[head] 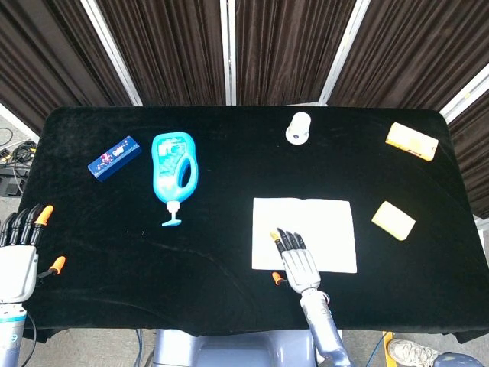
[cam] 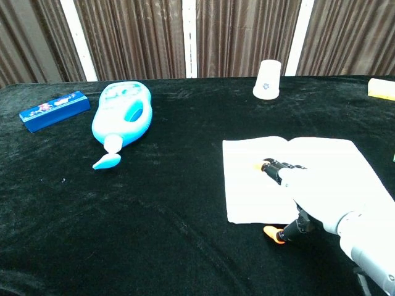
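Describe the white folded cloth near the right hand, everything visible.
The white folded cloth is a flat rectangle, soft-looking, with a small notch in the middle of its far edge. It lies on the black velvet-like tabletop, right of centre near the front. The right hand rests palm-down on its near-left part, fingers extended, thumb off its front edge.
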`<state>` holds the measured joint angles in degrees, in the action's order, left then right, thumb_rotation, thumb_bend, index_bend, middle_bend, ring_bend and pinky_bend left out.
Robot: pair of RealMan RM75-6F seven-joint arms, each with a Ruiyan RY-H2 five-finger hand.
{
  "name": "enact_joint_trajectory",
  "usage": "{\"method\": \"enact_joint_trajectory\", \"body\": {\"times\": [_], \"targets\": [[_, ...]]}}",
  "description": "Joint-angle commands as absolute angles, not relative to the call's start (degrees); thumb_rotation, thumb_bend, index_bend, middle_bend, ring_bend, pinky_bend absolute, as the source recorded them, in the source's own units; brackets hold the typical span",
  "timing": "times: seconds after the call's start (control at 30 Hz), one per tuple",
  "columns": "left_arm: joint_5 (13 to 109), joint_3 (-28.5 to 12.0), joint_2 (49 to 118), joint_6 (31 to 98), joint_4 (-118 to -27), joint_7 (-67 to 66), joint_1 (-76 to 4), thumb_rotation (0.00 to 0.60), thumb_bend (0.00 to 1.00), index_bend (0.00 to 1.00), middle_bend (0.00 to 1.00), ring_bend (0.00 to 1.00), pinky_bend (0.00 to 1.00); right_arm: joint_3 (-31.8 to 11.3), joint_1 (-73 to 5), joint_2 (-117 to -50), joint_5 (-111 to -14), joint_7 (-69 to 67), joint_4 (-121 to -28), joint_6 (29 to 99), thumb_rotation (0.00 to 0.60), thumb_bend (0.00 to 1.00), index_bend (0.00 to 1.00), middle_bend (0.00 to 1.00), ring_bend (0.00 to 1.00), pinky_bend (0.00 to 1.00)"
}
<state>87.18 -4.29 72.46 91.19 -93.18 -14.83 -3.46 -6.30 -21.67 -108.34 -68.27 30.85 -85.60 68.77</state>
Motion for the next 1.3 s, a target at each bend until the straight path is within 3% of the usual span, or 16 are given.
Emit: {"method": "enact_joint_trajectory", "body": {"times": [0.03,0.5,0.77,1.07,1.3], "targets": [[87.2,-4.3,72.5,91.3,-93.2,-14.6,-3.4,0.600,0.23,0.00,0.00,0.00,0.00,-6.5,-21.9,-108.7,-68.1,31.0,-85.0,68.8,0.600,0.18,0.00,0.00,0.00,0.00],[87.1,-4.6,72.4,91.9,-93.2,-13.5,-3.3,0.600,0.24,0.00,0.00,0.00,0.00,-6.8,-22.3,-111.8,-71.4,28.6,-77.2,71.7,0.600,0.17,0.00,0.00,0.00,0.00],[87.7,-4.4,72.5,92.3,-93.2,-13.4,-3.2,0.600,0.24,0.00,0.00,0.00,0.00,-7.9,-21.2,-114.9,-76.8,19.8,-73.0,77.7,0.600,0.39,0.00,0.00,0.00,0.00],[87.8,-4.3,72.7,92.4,-93.2,-13.5,-3.2,0.600,0.24,0.00,0.00,0.00,0.00,-12.4,-20.9,-115.8,-73.6,19.0,-72.8,78.3,0.600,0.40,0.00,0.00,0.00,0.00],[87.9,-4.4,72.9,92.4,-93.0,-13.5,-3.2,0.600,0.24,0.00,0.00,0.00,0.00,-15.7,-20.0,-116.5,-74.4,17.7,-73.1,84.0,0.600,0.45,0.00,0.00,0.00,0.00]]}}
